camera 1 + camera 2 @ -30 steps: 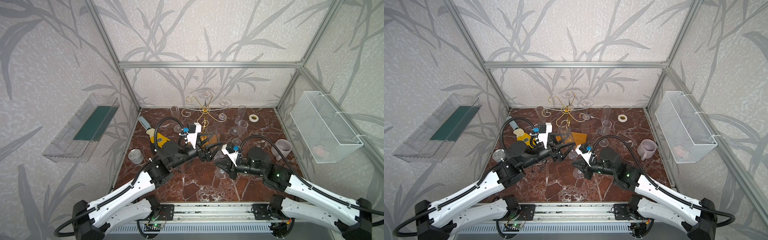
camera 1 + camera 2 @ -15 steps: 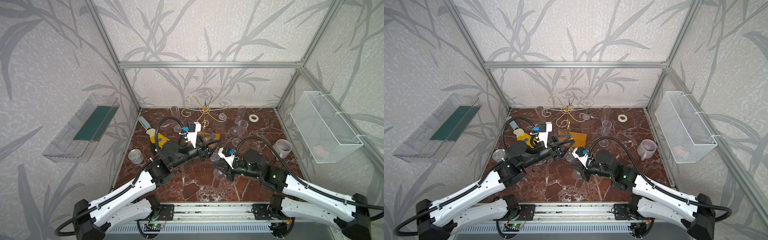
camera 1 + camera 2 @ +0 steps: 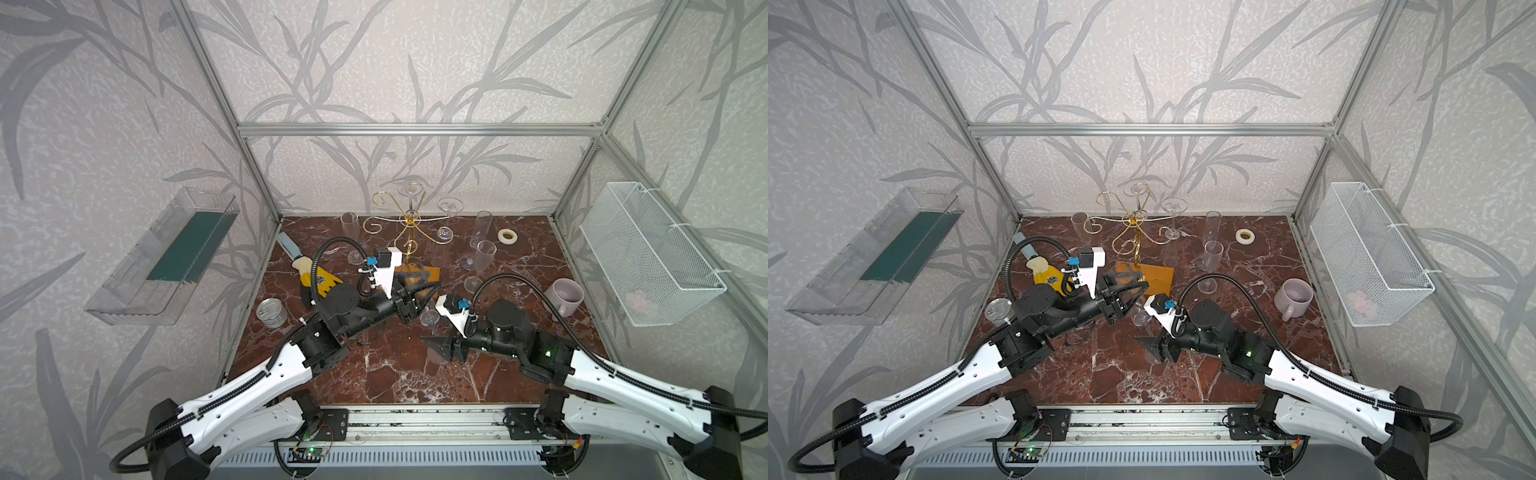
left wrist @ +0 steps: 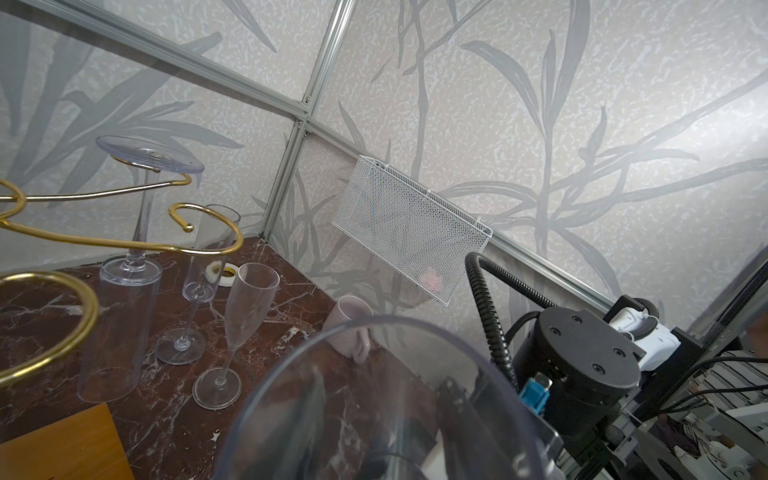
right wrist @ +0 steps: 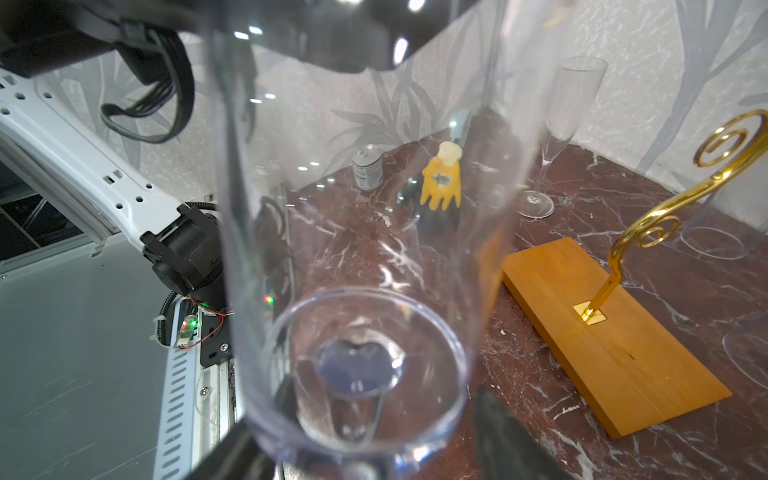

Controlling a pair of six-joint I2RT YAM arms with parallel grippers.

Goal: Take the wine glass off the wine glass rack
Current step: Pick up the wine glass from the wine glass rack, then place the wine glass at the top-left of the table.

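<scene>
wine glass (image 5: 361,249) | L claw (image 3: 1140,291) clamps it | R claw (image 5: 370,449) spread, empty | marble top (image 3: 395,374), leaf walls (image 3: 415,83)

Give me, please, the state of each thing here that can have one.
wine glass, off the rack, between the two grippers
left gripper, closed on the wine glass's bowl
right gripper, open, jaws either side of the glass
wine glass rack, upright
hanging glasses, two, upside down on the rack's arms
standing flutes, upright, empty
tin can, upright

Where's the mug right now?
In both top views the mug sits at the table's right side, near the wire basket on the right wall.
</scene>
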